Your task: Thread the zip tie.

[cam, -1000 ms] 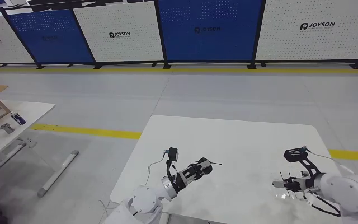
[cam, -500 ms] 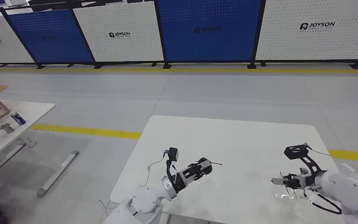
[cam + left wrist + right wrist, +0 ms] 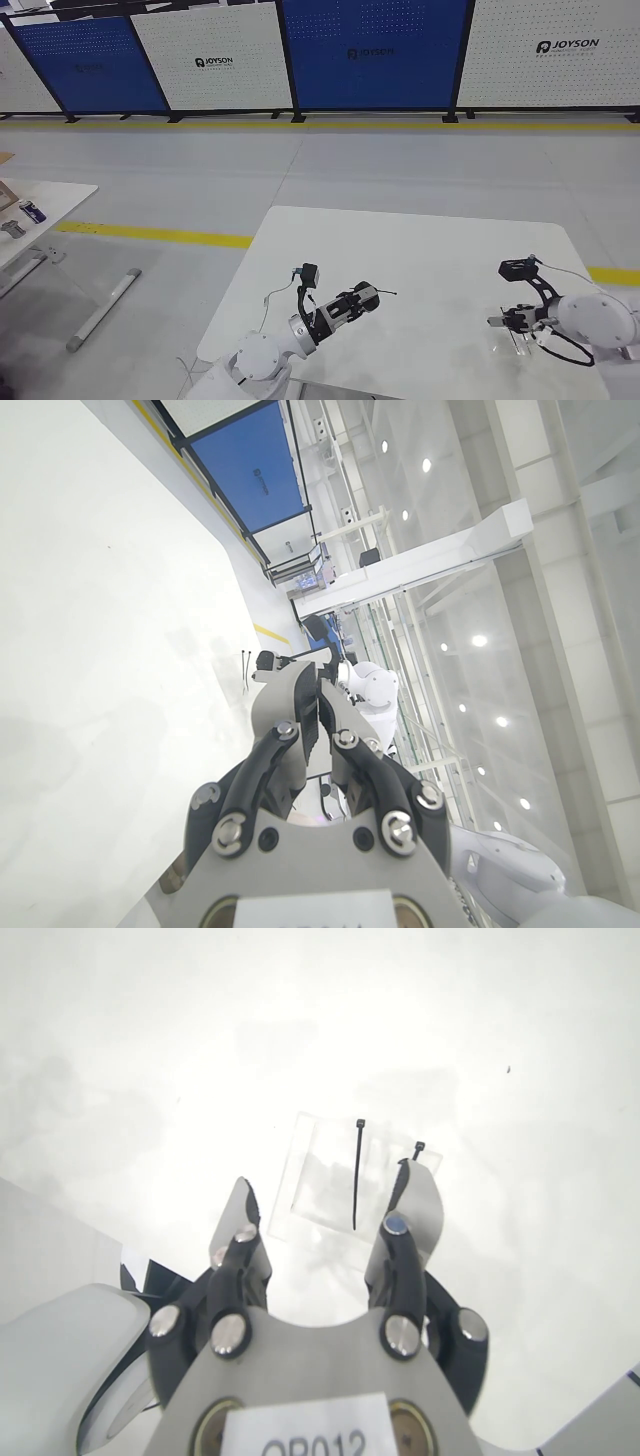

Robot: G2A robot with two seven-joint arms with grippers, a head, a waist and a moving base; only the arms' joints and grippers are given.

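In the right wrist view, two black zip ties lie on a clear plastic tray (image 3: 300,1168). One zip tie (image 3: 357,1173) lies between the fingers of my open right gripper (image 3: 327,1188); the other zip tie (image 3: 418,1149) is partly hidden behind one finger. From the top, the right gripper (image 3: 503,322) hovers just over the tray (image 3: 517,346) near the table's front right. My left gripper (image 3: 366,297) is at the front left, held above the table, shut (image 3: 316,695). A thin black zip tie (image 3: 388,292) sticks out of its tip.
The white table (image 3: 420,245) is bare between the two arms. Its front edge runs close behind both grippers. In the left wrist view, the tray's zip ties (image 3: 245,667) and the right arm (image 3: 372,685) show far off.
The right arm has shifted slightly left and away, bringing its gripper over the tray. The left arm has kept still.
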